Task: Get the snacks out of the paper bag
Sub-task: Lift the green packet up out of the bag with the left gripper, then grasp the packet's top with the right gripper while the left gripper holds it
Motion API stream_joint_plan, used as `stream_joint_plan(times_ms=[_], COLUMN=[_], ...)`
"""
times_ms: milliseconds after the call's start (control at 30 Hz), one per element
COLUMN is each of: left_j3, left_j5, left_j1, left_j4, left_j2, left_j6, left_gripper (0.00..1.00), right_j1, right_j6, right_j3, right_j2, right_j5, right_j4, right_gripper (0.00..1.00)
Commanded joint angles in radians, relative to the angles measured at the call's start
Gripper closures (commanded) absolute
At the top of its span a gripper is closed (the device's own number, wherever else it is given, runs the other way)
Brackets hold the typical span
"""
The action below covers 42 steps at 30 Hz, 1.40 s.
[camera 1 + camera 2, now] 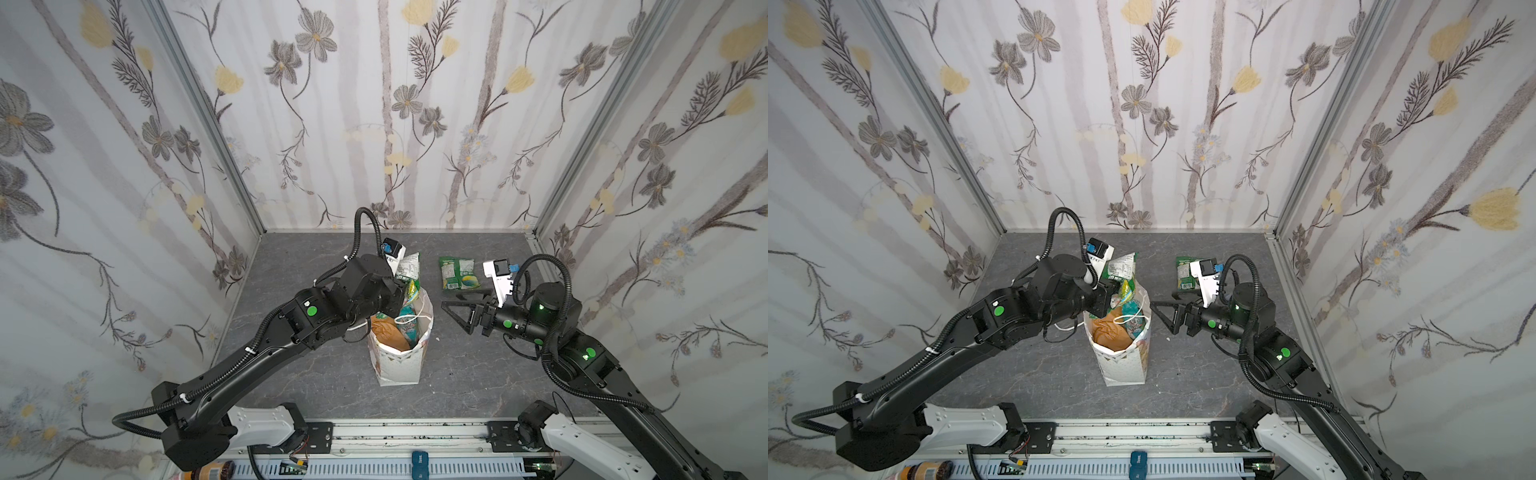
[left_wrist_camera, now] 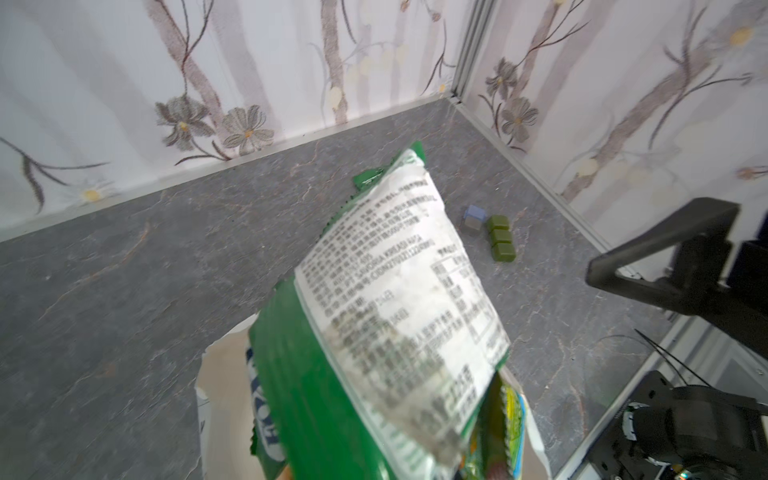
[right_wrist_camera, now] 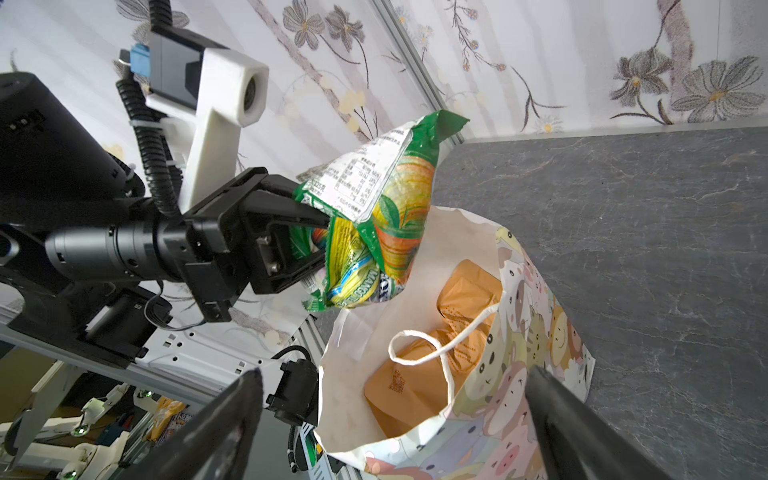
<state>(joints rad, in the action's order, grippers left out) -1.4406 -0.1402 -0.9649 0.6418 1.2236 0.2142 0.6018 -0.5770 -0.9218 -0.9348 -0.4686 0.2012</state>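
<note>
left end effector (image 3: 324,243) pinched tight on a crinkly green packet (image 3: 399,199) with a white printed back, hanging just above the mouth of the upright paper bag (image 3: 536,332). a flat tan-orange pouch (image 3: 419,386) sits inside. right end effector (image 1: 450,299) is spread wide beside the bag, empty. a second green packet (image 1: 459,272) lies flat on the grey marbled worktop (image 1: 316,374).

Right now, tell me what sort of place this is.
Probably a staged robot test booth: floral-papered panels box in a grey marbled tabletop; left arm and right arm mount on a metal rail.
</note>
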Motion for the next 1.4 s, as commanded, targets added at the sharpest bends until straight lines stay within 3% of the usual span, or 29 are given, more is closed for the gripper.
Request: stream_joint_plan(times_ms=[0,200,600,967,1367], left_j3=[0.007,0.005,-0.006,-0.006,-0.002], left_j5=[0.067,0.083,-0.036,-0.113,-0.174], left_j1=[-0.015,-0.068,-0.210,-0.242,-0.253], left_j4=[-0.134,-0.171,-0.231,-0.231,-0.245], left_j2=[-0.010,-0.003,0.027,0.071,0.078], left_j6=[-0.044,-0.110,-0.291,-0.331,-0.359], left_gripper=[1.00,1.00,1.00,0.99,0.68], right_j1=[0.000,0.000,0.001,0.001,-0.001], right_j6=[-0.077,-0.176,-0.334,-0.397,-0.399], right_j3=[0.002,0.017,0.035,0.088,0.070], right_j2=[0.009,0.005,-0.073,-0.064,-0.059], right_j5=[0.008,0.010,-0.042,-0.071,-0.043], right_j4=[-0.138,-0.272,-0.451,-0.544,-0.566], right_gripper=[0.01,0.01,0.05,0.40,0.75])
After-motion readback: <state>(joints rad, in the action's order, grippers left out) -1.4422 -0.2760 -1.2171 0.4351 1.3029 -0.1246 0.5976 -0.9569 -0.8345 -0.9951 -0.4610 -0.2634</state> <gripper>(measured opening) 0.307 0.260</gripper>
